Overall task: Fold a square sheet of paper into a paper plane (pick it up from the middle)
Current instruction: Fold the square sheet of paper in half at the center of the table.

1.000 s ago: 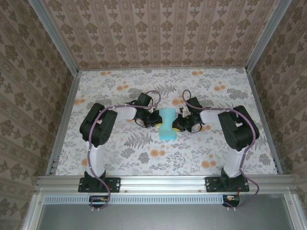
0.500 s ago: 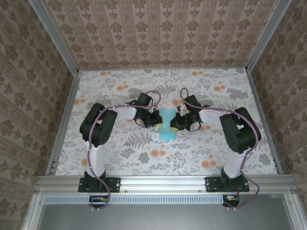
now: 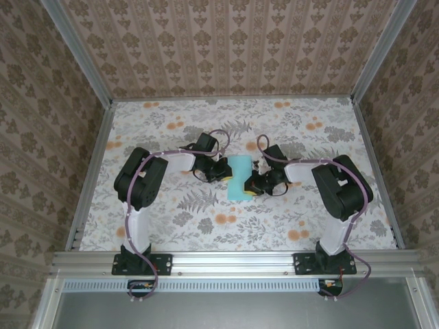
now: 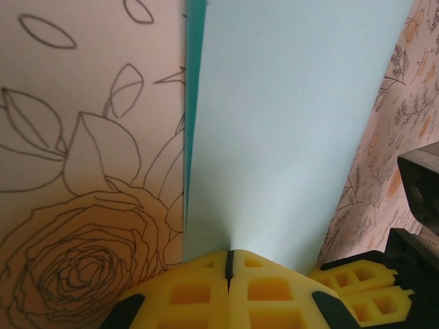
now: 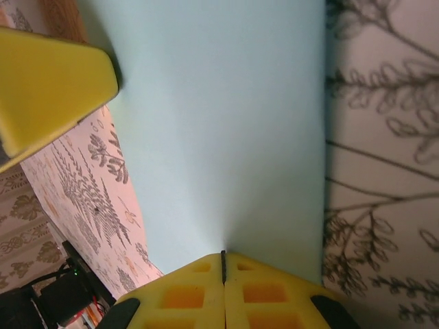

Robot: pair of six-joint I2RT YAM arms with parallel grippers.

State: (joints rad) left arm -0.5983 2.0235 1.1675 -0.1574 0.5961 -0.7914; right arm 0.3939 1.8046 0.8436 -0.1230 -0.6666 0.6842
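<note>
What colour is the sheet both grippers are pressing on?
Plain light turquoise, no pattern. The square sheet of paper shows best in the right wrist view.

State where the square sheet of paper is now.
Top view: the square sheet of paper is midway across the table, pressed down under the left gripper and right gripper.

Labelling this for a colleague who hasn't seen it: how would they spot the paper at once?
Start at the floral tabletop, near its middle where the two arms meet. There the left gripper and right gripper each press on a side of the square sheet of paper. It is the one plain light turquoise thing among floral print and yellow fingers.
</note>
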